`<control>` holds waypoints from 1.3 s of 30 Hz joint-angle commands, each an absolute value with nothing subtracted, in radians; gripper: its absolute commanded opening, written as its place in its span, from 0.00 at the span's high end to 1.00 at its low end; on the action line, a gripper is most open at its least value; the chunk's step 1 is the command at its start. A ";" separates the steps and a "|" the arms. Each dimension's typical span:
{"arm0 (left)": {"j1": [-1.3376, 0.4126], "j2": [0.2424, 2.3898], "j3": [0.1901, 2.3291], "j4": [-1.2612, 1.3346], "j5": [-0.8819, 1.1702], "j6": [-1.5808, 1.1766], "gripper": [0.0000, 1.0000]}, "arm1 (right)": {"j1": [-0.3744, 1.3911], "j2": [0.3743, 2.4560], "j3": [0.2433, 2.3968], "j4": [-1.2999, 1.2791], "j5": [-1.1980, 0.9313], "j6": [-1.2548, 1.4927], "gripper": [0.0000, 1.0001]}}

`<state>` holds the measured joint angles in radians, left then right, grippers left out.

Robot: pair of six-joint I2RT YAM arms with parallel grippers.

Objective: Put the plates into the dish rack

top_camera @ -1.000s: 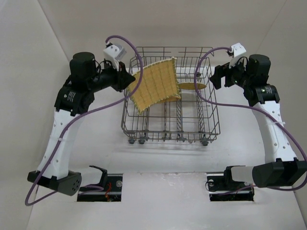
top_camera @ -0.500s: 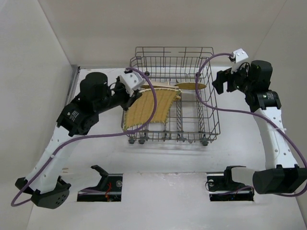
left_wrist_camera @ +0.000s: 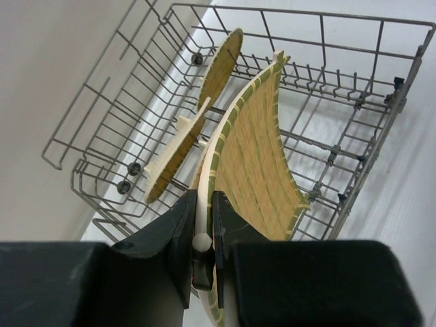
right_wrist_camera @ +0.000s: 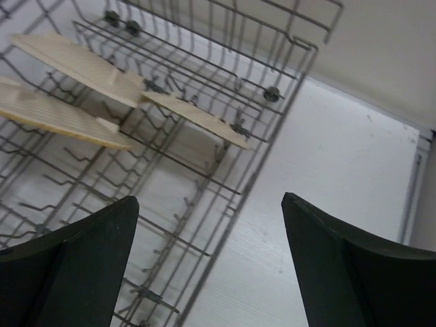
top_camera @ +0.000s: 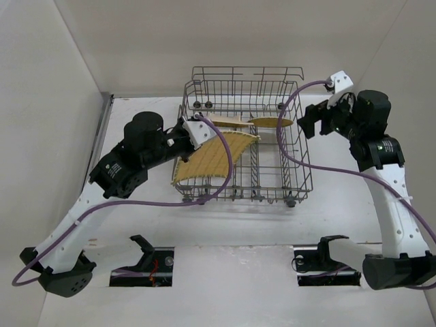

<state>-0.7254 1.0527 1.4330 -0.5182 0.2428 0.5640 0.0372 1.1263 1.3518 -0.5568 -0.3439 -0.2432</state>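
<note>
White table with a rack at its centre.
Left hand pinches a striped plate tilted inside the rack; right hand hangs spread at its right rim.

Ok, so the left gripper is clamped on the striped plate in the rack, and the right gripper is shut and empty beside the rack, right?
Not quite: the right gripper is open, not shut, with its jaws wide apart and nothing between them, as the right wrist view shows. The rest holds: the left gripper is clamped on the striped plate in the dish rack.
</note>
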 commanded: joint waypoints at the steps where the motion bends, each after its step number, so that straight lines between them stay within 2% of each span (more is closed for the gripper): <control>1: -0.716 1.038 1.462 -0.353 0.262 0.597 1.00 | 0.145 1.094 1.497 -0.546 -0.426 -0.180 0.08; 5: -0.734 1.063 1.502 -0.351 0.258 0.595 1.00 | 0.260 1.140 1.668 -0.586 -0.537 -0.109 0.08; 10: -0.787 1.094 1.537 -0.354 0.221 0.578 1.00 | 0.424 1.196 1.802 -0.641 -0.610 -0.167 0.04; 14: -0.832 1.114 1.571 -0.359 0.192 0.554 1.00 | 0.533 1.204 1.810 -0.762 -0.672 -0.294 0.02; 19: -0.854 1.135 1.627 -0.374 0.178 0.523 1.00 | 0.669 1.177 1.738 -0.972 -0.626 -0.601 0.02; 29: -0.906 1.183 1.741 -0.419 0.178 0.502 0.99 | 0.662 1.206 1.703 -1.020 -0.623 -0.710 0.02; 39: -0.900 1.158 1.634 -0.408 0.184 0.506 1.00 | 0.685 1.170 1.695 -0.996 -0.551 -0.749 0.03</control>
<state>-0.9073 1.1938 1.6524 -0.5114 0.1802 0.5095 0.6697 1.2060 1.6875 -1.0164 -0.5785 -0.7269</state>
